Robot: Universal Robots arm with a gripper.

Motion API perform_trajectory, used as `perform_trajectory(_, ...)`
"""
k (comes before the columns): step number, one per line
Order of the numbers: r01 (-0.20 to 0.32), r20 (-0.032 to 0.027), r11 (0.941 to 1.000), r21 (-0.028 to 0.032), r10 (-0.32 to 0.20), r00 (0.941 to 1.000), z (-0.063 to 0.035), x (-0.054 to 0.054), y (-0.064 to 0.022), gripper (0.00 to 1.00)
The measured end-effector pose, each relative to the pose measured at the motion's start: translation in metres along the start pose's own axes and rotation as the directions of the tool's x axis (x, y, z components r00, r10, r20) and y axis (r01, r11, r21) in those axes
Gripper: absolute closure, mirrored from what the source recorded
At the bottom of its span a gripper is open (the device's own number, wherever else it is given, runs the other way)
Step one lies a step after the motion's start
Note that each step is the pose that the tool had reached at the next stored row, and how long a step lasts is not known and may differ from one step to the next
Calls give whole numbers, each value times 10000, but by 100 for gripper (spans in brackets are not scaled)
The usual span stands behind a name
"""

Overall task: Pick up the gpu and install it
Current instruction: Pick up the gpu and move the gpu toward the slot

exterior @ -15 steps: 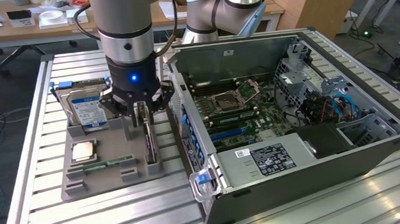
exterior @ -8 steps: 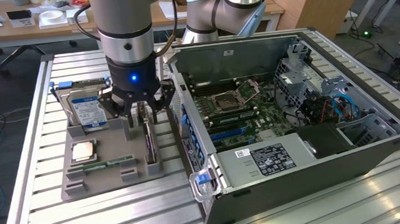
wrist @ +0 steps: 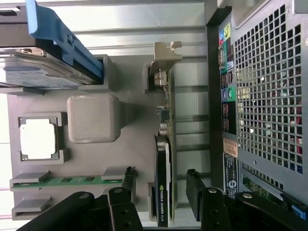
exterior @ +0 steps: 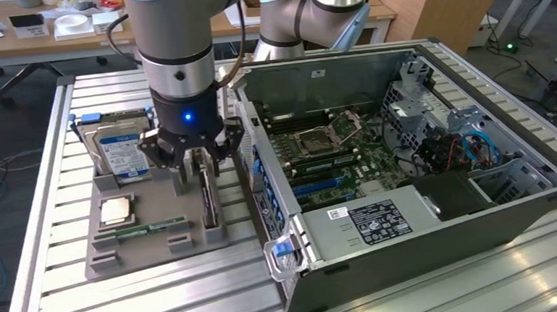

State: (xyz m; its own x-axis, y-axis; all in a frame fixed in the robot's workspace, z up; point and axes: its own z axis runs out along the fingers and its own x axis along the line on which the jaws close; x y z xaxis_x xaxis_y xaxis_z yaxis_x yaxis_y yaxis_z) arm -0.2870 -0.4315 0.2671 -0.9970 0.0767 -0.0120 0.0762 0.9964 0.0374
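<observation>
Black robot claw (exterior: 195,168) hovers open astride the gpu (wrist: 164,159), a thin dark circuit card with a silvery end bracket.
Pick-up stage, nothing held: the card stands on edge in a grey plastic holder tray (exterior: 110,250) beside the open dark computer case (exterior: 410,249). Gripping likely calls for fingers (wrist: 195,190) square on both flat faces. Slatted aluminium table (exterior: 171,300); office desks (exterior: 49,45) behind.

The gpu (wrist: 163,159) stands on edge in the grey holder (wrist: 139,144), a narrow bare strip separating it from the computer case (wrist: 269,96) wall. The gripper's (wrist: 160,183) spread fingers straddle it, clear on both sides. The upright hard drive (exterior: 124,151) blocks the exterior view's left.
</observation>
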Motion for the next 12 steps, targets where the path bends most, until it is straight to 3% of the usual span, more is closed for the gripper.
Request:
perform_trajectory(5,0,0,10000,1,0,10000,79,1,-3,45)
perform_trajectory(12,-1,1,10000,-17,1,10000,87,-13,-2,45)
